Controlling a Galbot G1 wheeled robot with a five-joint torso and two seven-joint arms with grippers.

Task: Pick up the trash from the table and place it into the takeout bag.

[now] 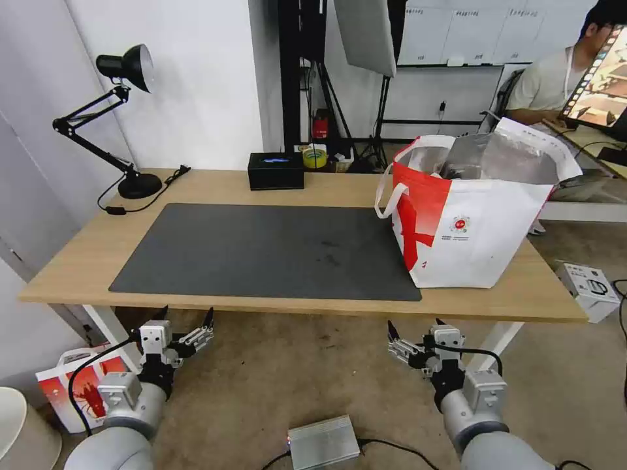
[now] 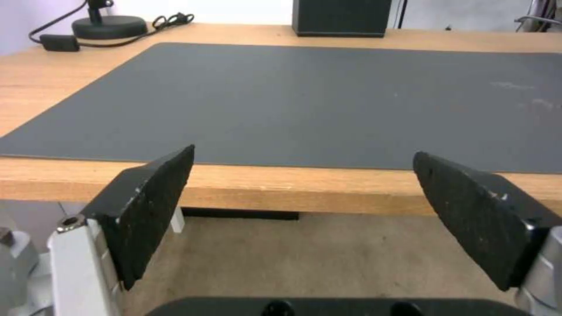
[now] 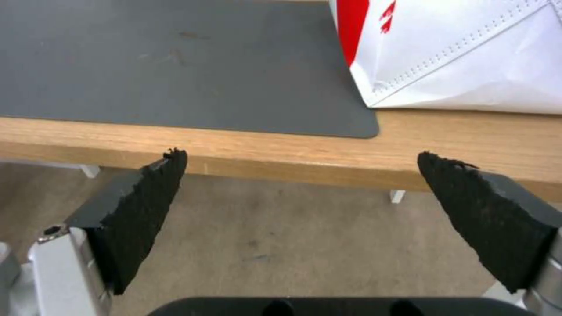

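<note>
Light-wood table stretches ahead of me, its dark grey mat bare. On the right end stands the takeout bag, upright and gaping, foil lining showing, its near corner resting on the mat's edge. My left gripper hangs in front of the table's front edge, fingers spread wide with nothing between them. My right gripper hangs likewise in front of the edge, just short of the bag, wide open and holding nothing.
</note>
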